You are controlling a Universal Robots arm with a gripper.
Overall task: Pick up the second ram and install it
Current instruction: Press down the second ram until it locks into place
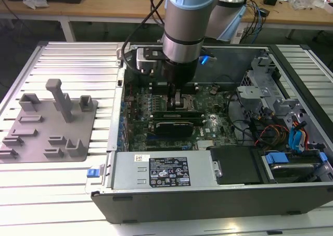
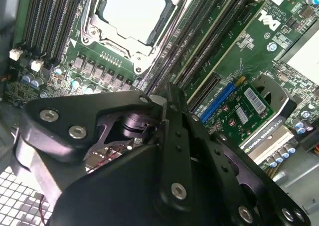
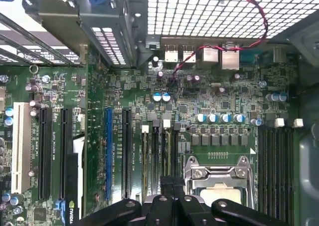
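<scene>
End effector [image 1: 176, 101] is reaching into the open computer case [image 1: 291, 85], over the motherboard's memory slots [image 3: 154, 156] beside the CPU socket [image 3: 217, 178]; fingers are fully shut. Second ram cannot be located.

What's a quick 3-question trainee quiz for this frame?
1. True or false: the gripper hangs over the gray holder plate.
2. In the first wrist view, the CPU socket sits between: A) memory slot banks B) two fans C) two drives.
3. Fill in: the holder plate lies to the exterior view's ___ of the computer case.
Key: 1 false, it is over the motherboard; 2 A; 3 left.
</scene>
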